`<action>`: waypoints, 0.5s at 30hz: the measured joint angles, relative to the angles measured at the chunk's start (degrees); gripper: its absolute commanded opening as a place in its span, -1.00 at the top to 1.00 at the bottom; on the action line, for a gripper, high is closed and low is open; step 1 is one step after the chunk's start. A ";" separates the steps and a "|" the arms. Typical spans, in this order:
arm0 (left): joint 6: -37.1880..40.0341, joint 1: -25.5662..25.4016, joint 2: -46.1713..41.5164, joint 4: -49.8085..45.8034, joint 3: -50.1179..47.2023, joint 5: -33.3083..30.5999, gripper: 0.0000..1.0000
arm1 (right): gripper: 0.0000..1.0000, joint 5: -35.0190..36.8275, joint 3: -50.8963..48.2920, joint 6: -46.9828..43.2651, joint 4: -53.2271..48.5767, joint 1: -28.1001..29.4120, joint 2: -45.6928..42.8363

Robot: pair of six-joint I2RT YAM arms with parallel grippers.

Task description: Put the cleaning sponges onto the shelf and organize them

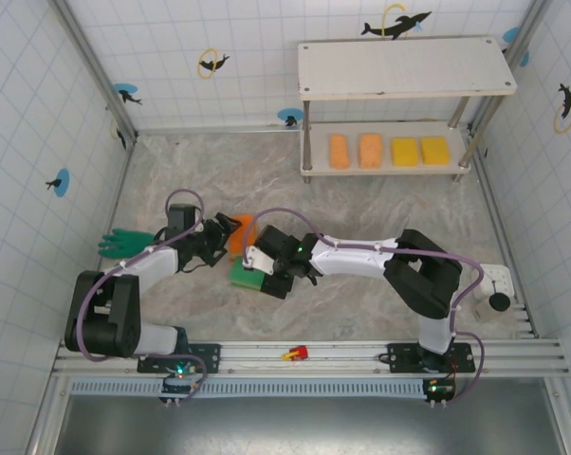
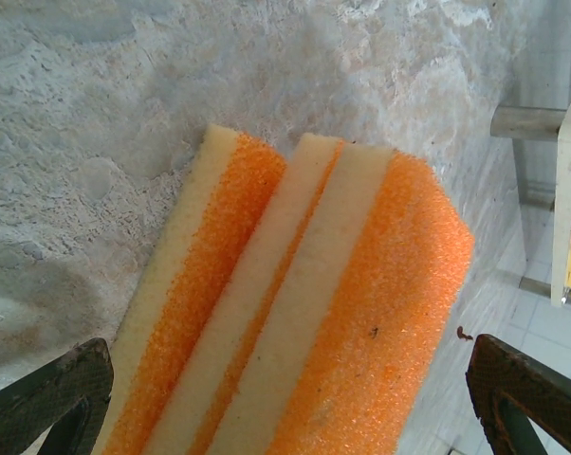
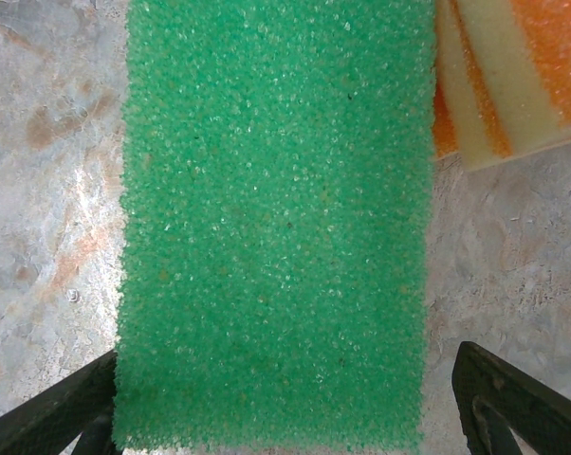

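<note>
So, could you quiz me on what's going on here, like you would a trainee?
1. How many sponges lie on the lower board of the shelf?
2. True or false: the right gripper hangs above a yellow sponge.
3. The left gripper has its jaws: A) shut on one sponge, B) open either side of the orange sponges, C) shut on nothing.
Key: 1) four, two orange and two yellow; 2) false, it is a green sponge; 3) B.
</note>
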 measured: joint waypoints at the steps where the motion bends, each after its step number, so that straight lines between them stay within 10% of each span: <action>1: -0.09 -0.02 0.11 0.26 -0.09 0.00 -0.95 | -0.75 0.00 0.00 0.00 0.00 0.00 0.00; 15: -1.79 -2.89 4.20 4.70 -0.11 0.37 -0.95 | -0.75 0.55 0.00 0.02 -0.02 -0.02 0.00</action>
